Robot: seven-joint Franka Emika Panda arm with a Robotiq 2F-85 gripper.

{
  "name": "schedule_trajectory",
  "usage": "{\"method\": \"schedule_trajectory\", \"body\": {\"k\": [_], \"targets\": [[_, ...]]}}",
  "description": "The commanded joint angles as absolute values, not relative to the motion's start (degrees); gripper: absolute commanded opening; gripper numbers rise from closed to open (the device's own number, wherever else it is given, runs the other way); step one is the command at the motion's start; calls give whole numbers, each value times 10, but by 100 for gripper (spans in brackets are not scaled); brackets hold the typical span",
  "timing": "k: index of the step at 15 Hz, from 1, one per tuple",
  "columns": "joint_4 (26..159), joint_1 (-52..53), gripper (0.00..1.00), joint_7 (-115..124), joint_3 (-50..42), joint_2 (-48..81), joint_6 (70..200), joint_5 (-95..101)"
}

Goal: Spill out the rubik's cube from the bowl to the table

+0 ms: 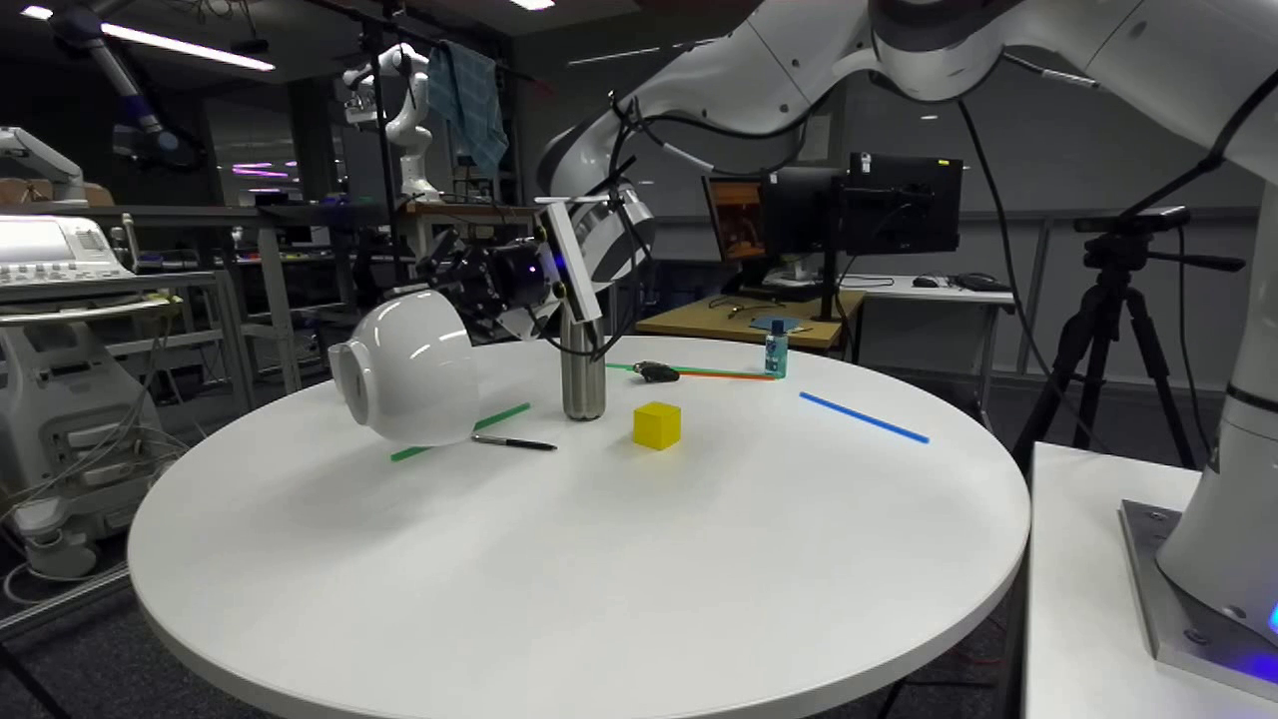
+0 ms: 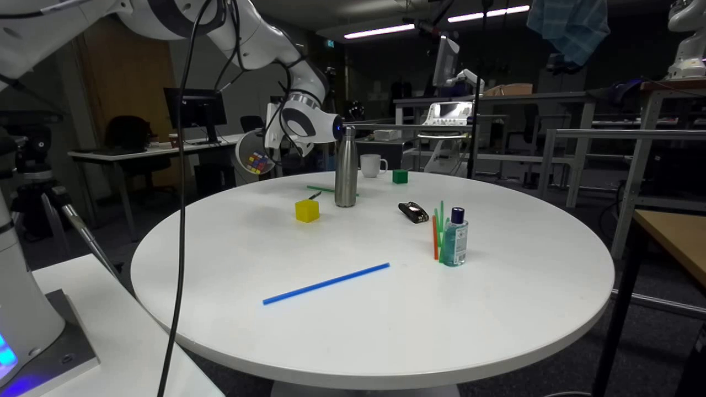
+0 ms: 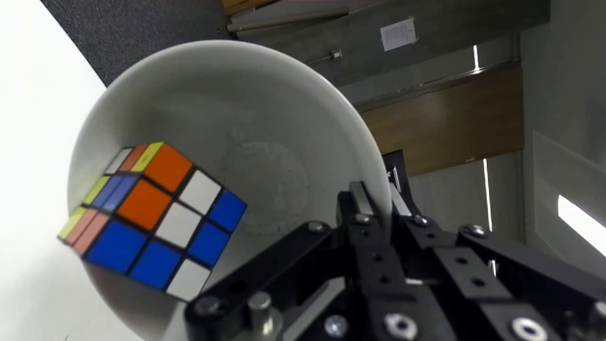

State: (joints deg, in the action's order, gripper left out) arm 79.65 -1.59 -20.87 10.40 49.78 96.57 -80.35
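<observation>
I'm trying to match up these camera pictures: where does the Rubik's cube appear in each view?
In an exterior view: not visible; the white bowl shows its outside there.
In an exterior view: the Rubik's cube is left of centre, above mid-height, inside the tilted white bowl.
Wrist view: the Rubik's cube is on the left, a little below mid-height.
Shared landmark: the white bowl, in all three views.

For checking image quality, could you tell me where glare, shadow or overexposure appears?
In an exterior view, bright reflections on the bowl, soft shadow on the table below it; in the wrist view, table washed out at upper left, cube fairly sharp.
</observation>
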Motion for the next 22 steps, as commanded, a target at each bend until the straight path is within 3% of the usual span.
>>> {"method": "schedule_trajectory", "body": {"k": [1,22], "targets": [[773,-21,3,-210,101,509,930,-831],[767,39,3,-159,40,496,991,-708]]}}
